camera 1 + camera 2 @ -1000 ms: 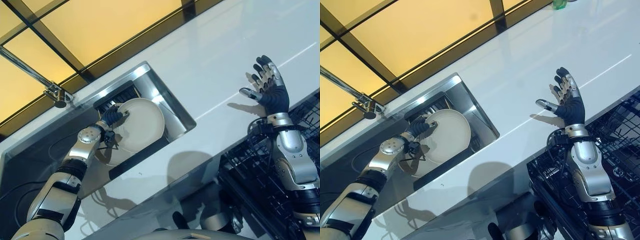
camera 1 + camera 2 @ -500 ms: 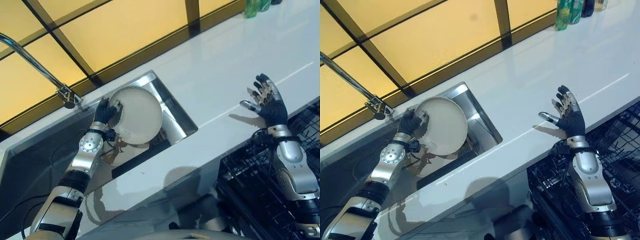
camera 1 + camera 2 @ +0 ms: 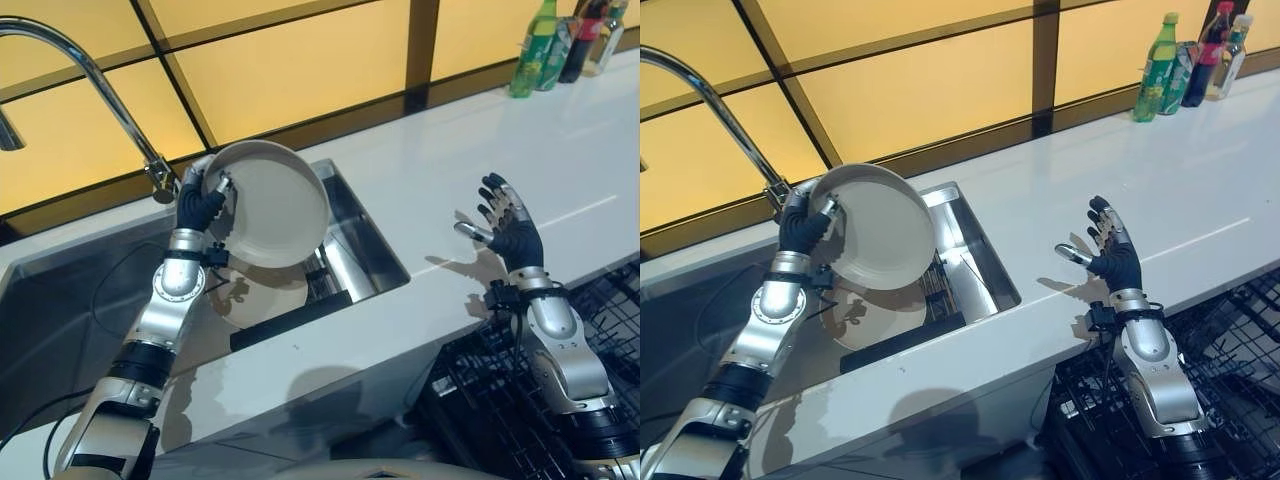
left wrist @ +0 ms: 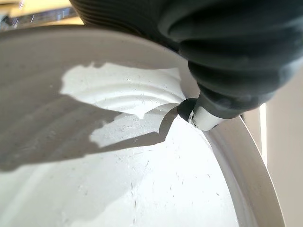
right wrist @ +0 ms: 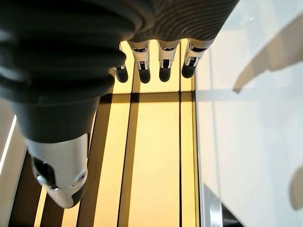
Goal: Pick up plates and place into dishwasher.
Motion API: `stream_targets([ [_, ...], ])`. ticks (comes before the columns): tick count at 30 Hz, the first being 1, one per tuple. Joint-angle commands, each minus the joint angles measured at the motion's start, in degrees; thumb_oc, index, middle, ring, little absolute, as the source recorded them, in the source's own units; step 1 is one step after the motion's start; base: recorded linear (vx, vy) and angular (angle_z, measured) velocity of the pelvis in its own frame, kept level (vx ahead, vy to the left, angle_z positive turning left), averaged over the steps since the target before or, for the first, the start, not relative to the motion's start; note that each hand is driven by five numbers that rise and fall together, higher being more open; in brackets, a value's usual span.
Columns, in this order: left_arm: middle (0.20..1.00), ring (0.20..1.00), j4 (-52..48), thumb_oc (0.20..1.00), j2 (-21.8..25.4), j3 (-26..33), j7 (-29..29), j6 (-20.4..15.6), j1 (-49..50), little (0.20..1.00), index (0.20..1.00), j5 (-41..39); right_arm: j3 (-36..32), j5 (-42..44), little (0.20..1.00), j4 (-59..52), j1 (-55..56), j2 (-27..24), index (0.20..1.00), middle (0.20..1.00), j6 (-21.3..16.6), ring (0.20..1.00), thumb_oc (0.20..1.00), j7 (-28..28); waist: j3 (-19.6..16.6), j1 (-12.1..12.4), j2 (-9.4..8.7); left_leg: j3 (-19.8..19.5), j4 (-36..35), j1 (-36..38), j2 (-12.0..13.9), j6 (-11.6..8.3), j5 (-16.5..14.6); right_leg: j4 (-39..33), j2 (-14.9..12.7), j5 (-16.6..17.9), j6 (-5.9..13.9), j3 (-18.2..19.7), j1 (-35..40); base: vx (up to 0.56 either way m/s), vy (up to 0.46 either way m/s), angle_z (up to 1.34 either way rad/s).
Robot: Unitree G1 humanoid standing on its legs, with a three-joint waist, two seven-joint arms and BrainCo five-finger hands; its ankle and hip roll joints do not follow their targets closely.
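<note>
Cream-white and round, one ceramic plate point(image 3: 268, 204) is up on edge above the steel sink point(image 3: 352, 240), pinched at its rim by my left robot hand point(image 3: 200, 205), thumb on the inner face. A second plate point(image 3: 868, 312) lies flat in the basin below. My right robot hand point(image 3: 1108, 249) hovers over the glossy white counter point(image 3: 560, 170), fingers spread and empty (black wire dishwasher rack point(image 3: 520, 400) beneath it). Three bottles point(image 3: 1192, 60) and a can stand at the counter's far end.

My left hand point(image 3: 199, 205) grips a white plate point(image 3: 272, 203) above the sink point(image 3: 365, 240); right hand point(image 3: 512, 232) hovers spread at three o'clock.
</note>
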Motion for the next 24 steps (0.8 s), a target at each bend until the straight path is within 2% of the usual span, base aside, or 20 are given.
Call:
stream_targets([
  [1, 0.2, 0.2, -3.5, 0.2, 4.88, 4.17, 6.11, -5.23, -4.13, 0.2, 0.2, 1.78, 1.01, -1.04, 1.0, -4.66, -9.07, 1.18, 1.0, 1.0, -3.4, 1.0, 1.0, 0.48, -3.54, 3.21, -1.39, -0.57, 2.9, 2.03, 2.67, -1.51, -7.4, 3.48, -0.64, 1.24, 0.76, -2.5, -6.76, -0.06, -0.066, 0.05],
  [7, 0.2, 0.2, -6.95, 0.2, 3.93, 4.52, 14.18, -7.51, -4.13, 0.2, 0.2, 8.44, 4.37, 3.05, 1.0, -7.2, -13.27, 2.39, 1.0, 1.0, -0.21, 1.0, 1.0, 3.18, -4.23, 5.09, -2.72, -1.02, 2.43, 1.79, 3.2, -1.76, -7.15, 2.92, -0.33, 1.4, 0.71, -4.06, -6.2, -0.06, -0.055, 0.11],
  [10, 0.2, 0.2, -8.95, 0.2, 3.53, 3.3, 16.59, -6.75, -4.61, 0.2, 0.2, 11.36, 7.2, 6.74, 1.0, -8.98, -14.54, 3.3, 1.0, 1.0, 2.1, 1.0, 1.0, 4.8, -4.59, 5.72, -3.35, -0.91, 1.88, 1.86, 3.54, -1.96, -6.8, 2.53, -0.18, 1.49, 0.73, -4.83, -5.9, -0.07, -0.058, 0.05],
  [16, 0.2, 0.2, -10.62, 0.2, 2.41, -0.7, 19.28, -6.71, -6.88, 0.2, 0.2, 14.24, 13.0, 10.51, 1.0, -9.93, -17.23, 6.02, 1.0, 1.0, 3.66, 1.0, 1.0, 7.24, -5.08, 6.61, -4.11, -1.09, 1.62, 1.52, 3.96, -2.24, -6.4, 2.1, 0.03, 1.58, 0.64, -5.83, -5.64, -0.06, -0.048, 0.02],
  [24, 0.2, 0.2, -15.12, 0.2, -1.37, -6.11, 18.81, -8.42, -7.69, 0.2, 0.2, 16.57, 19.16, 11.13, 1.0, -10.08, -20.13, 9.6, 1.0, 1.0, 4.12, 1.0, 1.0, 5.2, -5.16, 7.79, -4.51, -1.66, 1.73, 1.46, 4.12, -2.21, -6.41, 1.7, 0.27, 1.63, 0.54, -6.33, -5.01, -0.01, -0.018, 0.02],
])
